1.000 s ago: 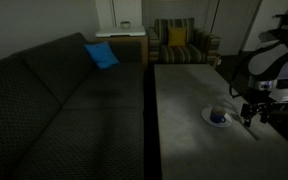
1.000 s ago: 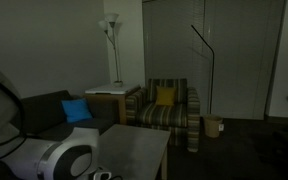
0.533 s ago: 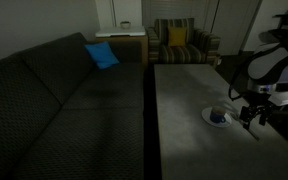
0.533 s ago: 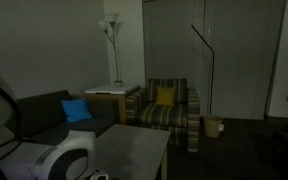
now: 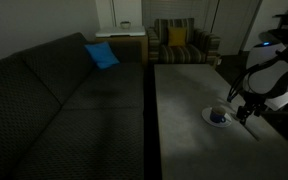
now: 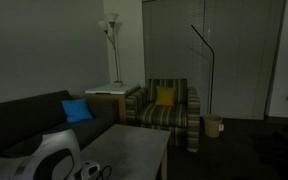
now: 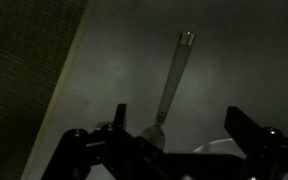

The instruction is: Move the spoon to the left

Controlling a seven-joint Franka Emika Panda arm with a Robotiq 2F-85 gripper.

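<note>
In the wrist view the spoon [image 7: 172, 80] lies flat on the grey surface [image 7: 114, 60]. Its slender handle runs from the upper middle of the frame down and slightly left to the lower middle. There its wider end sits between the two fingers of the pincer [image 7: 177, 118], nearer the one on the frame's left. The pincer is spread wide, grasping nothing. In an exterior view it hangs at the right of the frame, just beside the white saucer [image 5: 206, 117] carrying a dark cup [image 5: 219, 115]; the spoon can be made out there.
</note>
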